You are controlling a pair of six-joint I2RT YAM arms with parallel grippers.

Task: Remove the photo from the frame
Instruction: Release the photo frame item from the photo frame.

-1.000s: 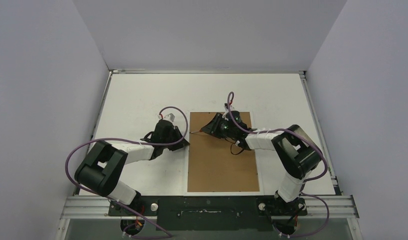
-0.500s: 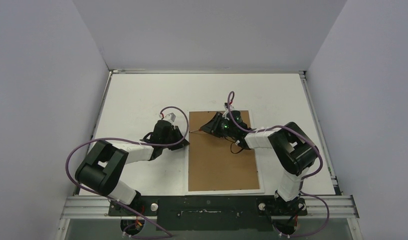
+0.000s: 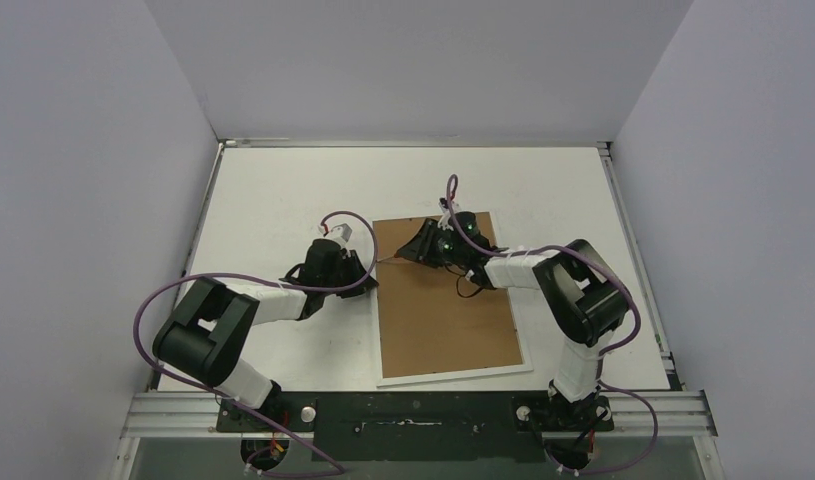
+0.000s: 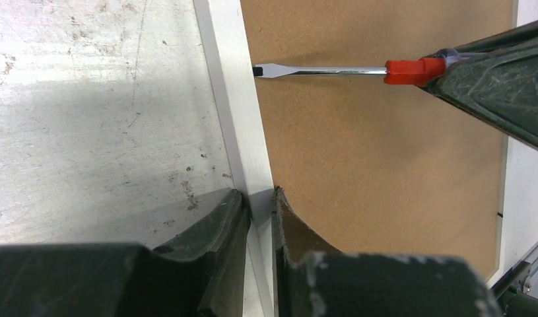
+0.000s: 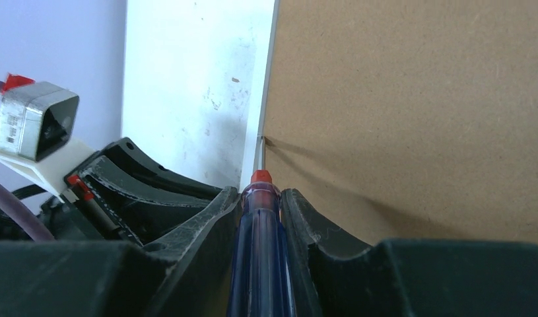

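Note:
The frame lies face down on the table, brown fibreboard back up, narrow white border around it, turned slightly askew. The photo is hidden. My left gripper is shut on the frame's left white border strip, one finger outside it, one on the brown back. My right gripper is shut on a red-and-blue screwdriver. The screwdriver's metal tip touches the inner edge of the left border strip, at the seam with the backing board.
The white table is walled by grey panels on the left, back and right. A metal rail runs along the near edge by the arm bases. Purple cables loop over both arms.
The frame has rotated slightly, its near end swinging right and its far end left. The right gripper with the screwdriver moved a little farther back and left. The left gripper kept its grip.

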